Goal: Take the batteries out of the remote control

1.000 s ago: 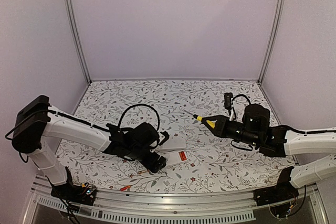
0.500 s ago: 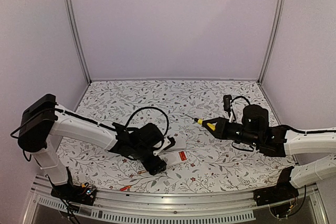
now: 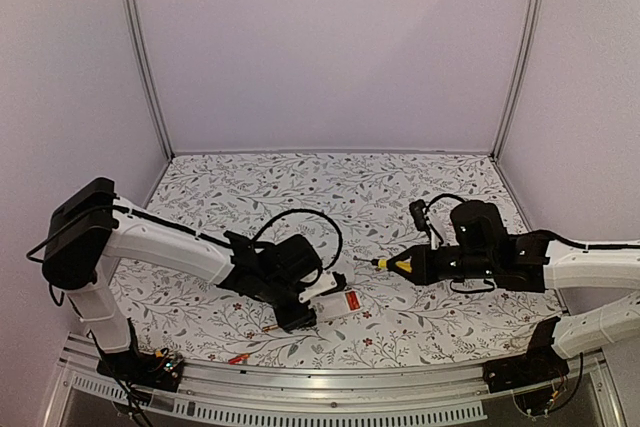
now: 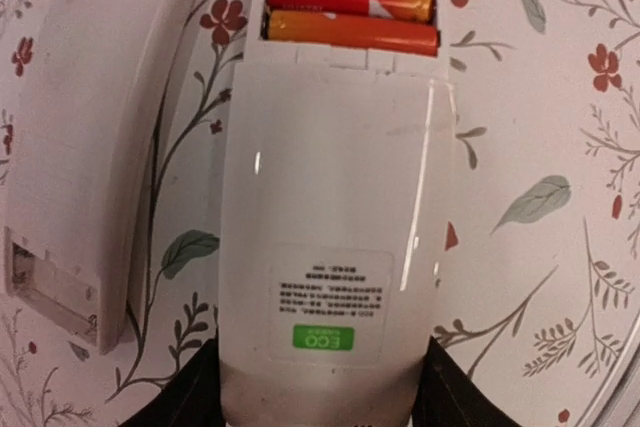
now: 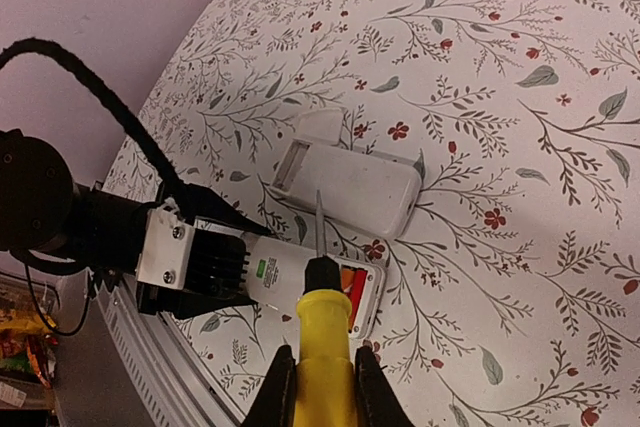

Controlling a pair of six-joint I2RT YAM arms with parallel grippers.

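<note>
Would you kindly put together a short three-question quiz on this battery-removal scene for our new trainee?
1. True or false: two batteries sit inside the opened remote.
2. Multiple choice: what does the right claw hold? A) tweezers B) a yellow-handled screwdriver C) a pen
3. Short answer: which claw grips the remote?

Key: 1) true. 2) B. 3) The left claw, closed on the remote's end opposite the batteries.
</note>
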